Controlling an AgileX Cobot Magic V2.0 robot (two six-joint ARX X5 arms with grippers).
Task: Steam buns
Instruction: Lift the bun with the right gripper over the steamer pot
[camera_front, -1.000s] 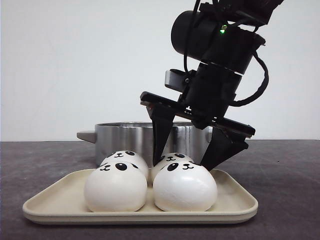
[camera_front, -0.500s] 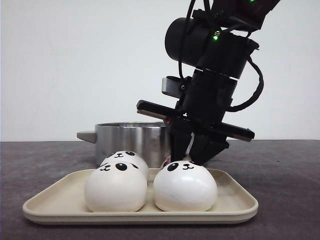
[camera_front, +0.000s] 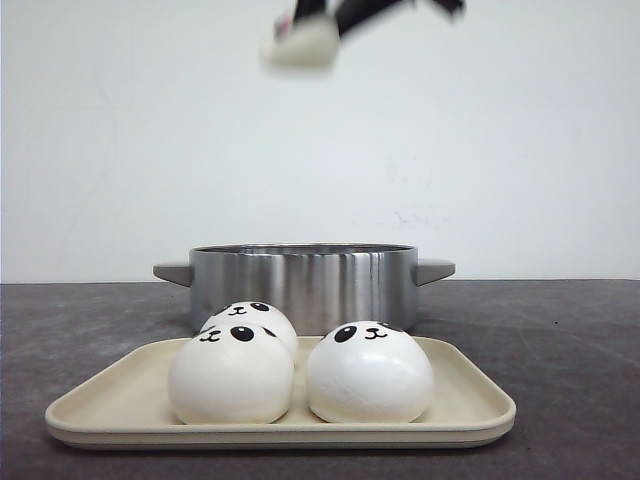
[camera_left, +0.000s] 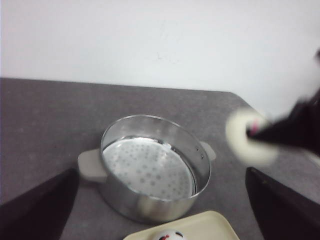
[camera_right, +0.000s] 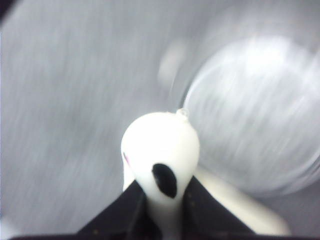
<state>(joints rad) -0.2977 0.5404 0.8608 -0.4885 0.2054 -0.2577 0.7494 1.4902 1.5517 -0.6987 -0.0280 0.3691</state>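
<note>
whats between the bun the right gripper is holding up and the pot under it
Nothing: in the front view the lifted bun hangs high over the pot with only bare wall behind the gap. The left wrist view shows the pot's perforated steamer plate holding nothing yet.

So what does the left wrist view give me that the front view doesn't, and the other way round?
Only the left wrist view looks into the pot: a perforated steamer plate inside, with no bun on it. It also shows the open left gripper.
Only the front view shows three buns on the tray: two in front and one behind.
Both show the pot, the tray, and the fourth bun blurred, pinched in the right gripper high above the table.
</note>
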